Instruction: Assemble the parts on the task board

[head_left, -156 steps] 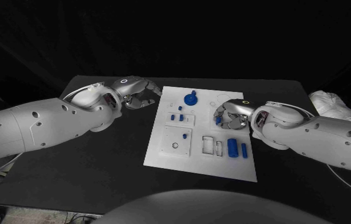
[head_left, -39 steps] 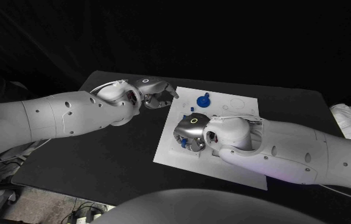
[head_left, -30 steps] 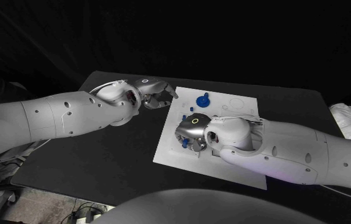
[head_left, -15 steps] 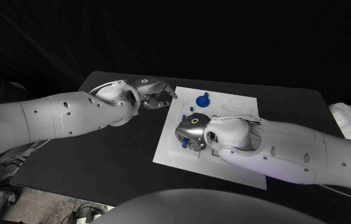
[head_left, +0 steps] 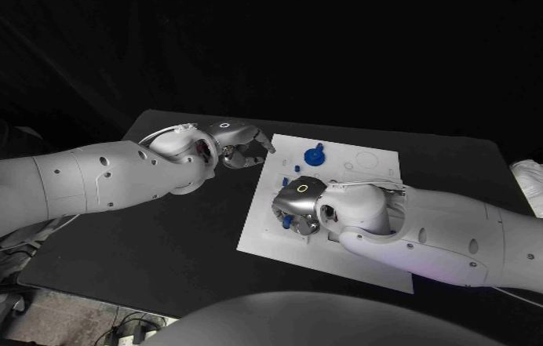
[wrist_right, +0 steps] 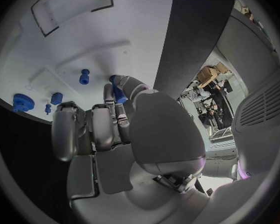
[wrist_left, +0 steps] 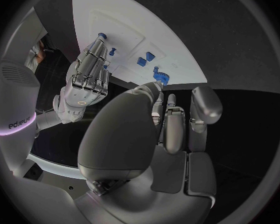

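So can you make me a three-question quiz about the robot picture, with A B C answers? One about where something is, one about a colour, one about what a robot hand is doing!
1. Where is the left robot hand?
A. By the task board's edge, over the black table
B. On the middle of the board
C. Under the table

2. What colour is the gear-shaped part at the board's far end?
A. Red
B. Blue
C. Yellow

3. What is the right robot hand doing?
A. Resting off the board
B. Holding the gear-shaped part
C. Pinching a small blue part in its fingertips over the board

Answers:
1. A, the head view shows it beside the board's edge.
2. B, it is blue against the white board.
3. C, the right wrist view shows the blue piece between its fingertips.
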You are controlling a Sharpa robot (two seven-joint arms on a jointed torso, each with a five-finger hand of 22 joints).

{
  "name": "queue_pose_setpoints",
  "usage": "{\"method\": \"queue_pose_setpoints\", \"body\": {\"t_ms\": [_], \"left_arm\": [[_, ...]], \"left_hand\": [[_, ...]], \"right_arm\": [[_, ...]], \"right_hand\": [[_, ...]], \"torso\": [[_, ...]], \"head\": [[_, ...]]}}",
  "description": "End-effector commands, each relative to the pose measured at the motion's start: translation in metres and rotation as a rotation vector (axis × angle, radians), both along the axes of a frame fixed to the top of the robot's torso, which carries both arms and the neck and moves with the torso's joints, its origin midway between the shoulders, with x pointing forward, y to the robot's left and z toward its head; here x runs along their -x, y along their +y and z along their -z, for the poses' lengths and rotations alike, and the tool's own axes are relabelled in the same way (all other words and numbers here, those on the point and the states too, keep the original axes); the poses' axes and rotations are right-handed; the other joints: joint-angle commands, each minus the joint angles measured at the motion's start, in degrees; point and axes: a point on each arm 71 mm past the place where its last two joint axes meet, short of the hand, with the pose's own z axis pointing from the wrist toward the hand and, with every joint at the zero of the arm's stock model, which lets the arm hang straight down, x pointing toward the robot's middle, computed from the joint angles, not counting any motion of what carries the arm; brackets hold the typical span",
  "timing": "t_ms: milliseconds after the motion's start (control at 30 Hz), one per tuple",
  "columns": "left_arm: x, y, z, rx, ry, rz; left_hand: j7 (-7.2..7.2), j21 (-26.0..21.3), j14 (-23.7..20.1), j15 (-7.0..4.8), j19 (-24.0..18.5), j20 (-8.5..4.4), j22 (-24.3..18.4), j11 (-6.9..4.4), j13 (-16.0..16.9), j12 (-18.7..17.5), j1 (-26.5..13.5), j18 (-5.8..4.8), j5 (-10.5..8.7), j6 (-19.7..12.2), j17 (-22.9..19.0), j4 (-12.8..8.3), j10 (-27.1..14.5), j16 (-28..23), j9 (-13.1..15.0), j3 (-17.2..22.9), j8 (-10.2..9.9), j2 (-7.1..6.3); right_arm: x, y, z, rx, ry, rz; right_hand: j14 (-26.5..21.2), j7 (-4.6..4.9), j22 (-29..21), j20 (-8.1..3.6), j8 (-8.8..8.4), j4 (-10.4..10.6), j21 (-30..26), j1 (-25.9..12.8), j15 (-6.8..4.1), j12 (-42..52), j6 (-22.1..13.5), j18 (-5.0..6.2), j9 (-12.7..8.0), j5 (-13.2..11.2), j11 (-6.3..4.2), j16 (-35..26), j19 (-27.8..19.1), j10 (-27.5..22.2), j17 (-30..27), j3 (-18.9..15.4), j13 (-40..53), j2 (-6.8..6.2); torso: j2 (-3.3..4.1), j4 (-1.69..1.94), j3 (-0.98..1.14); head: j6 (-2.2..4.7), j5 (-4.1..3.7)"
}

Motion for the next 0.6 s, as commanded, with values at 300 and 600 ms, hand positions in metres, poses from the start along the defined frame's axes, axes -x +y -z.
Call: {"method": "queue_pose_setpoints", "body": {"t_ms": [300,600], "left_arm": [[-0.0001,-0.0017,0.0014,-0.007,0.021,0.002],[0.0,-0.0014,0.0019,-0.009,0.024,0.001]], "left_hand": [[0.1,-0.1,0.04,0.34,0.04,0.48,8.01,0.26,-0.01,0.11,-0.08,0.41,0.41,-0.48,0.61,-0.04,0.03,-0.29,-0.06,0.55,-0.3,0.24],[0.1,-0.1,0.04,0.34,0.04,0.48,8.01,0.26,-0.01,0.11,-0.08,0.41,0.41,-0.48,0.61,-0.04,0.03,-0.29,-0.06,0.55,-0.3,0.24]], "right_arm": [[-0.0008,-0.0018,0.0025,0.004,0.008,0.009],[-0.001,-0.0047,0.0031,0.0,0.013,0.008]], "right_hand": [[-0.39,-0.93,10.69,-0.21,-0.29,-0.24,-0.53,-0.82,-0.09,-0.82,-0.13,0.65,0.6,-1.41,0.13,-0.3,-0.28,-0.48,-0.24,0.14,-0.09,-0.17],[-2.13,-3.35,9.74,0.46,-8.74,-0.11,-3.57,-2.72,0.69,-5.0,-11.64,1.31,-3.23,-7.61,2.32,-1.6,-2.16,-8.8,-2.92,-0.53,-1.11,-1.97]], "torso": [[-0.02,-0.03,0.0],[0.03,-0.01,0.03]], "head": [[0.0,-0.05],[0.0,-0.02]]}}
